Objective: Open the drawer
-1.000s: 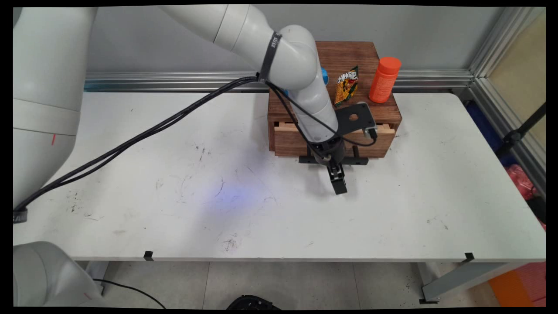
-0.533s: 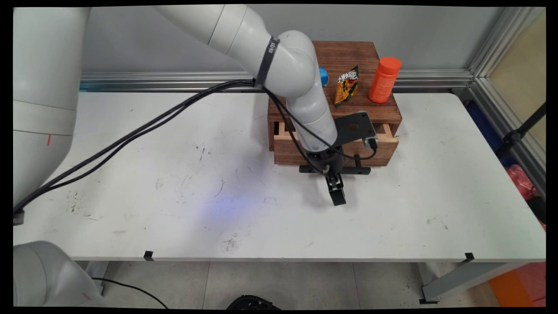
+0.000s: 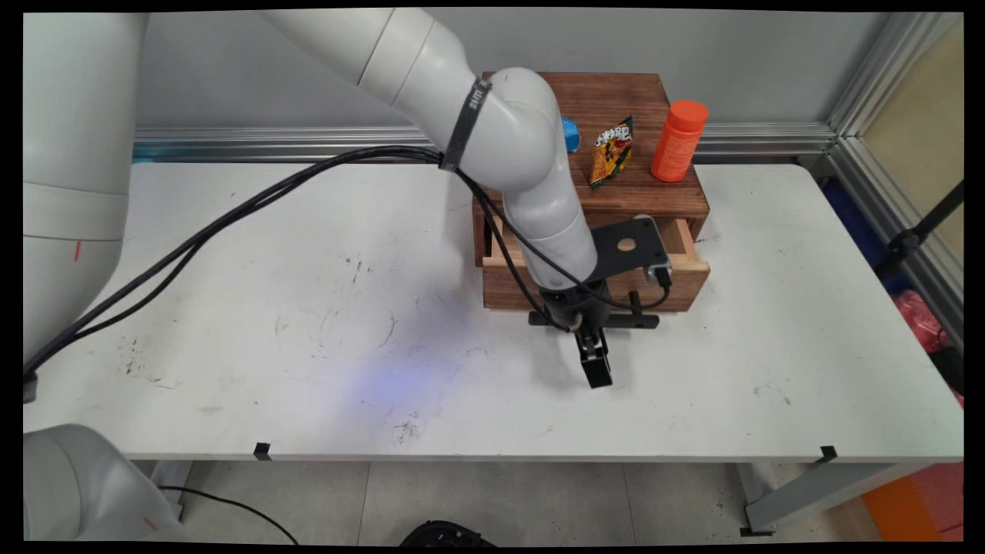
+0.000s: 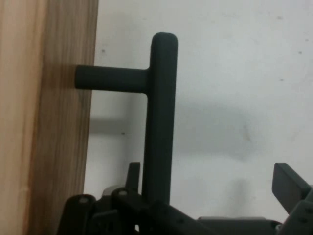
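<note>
Gripper (image 3: 596,362) fingers hooked around black drawer handle (image 4: 159,117), not clamped; wooden drawer (image 3: 677,261) partly open.

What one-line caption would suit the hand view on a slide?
Black two-finger gripper hooks the black bar handle of a wooden drawer front above a white table.

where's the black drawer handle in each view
Main view: the black drawer handle runs along the front of the pulled-out wooden drawer, centre-right, partly hidden by the hand.
Hand view: the handle stands upright at centre, its post joining the drawer front at left.
Shared landmark: the white table.
</note>
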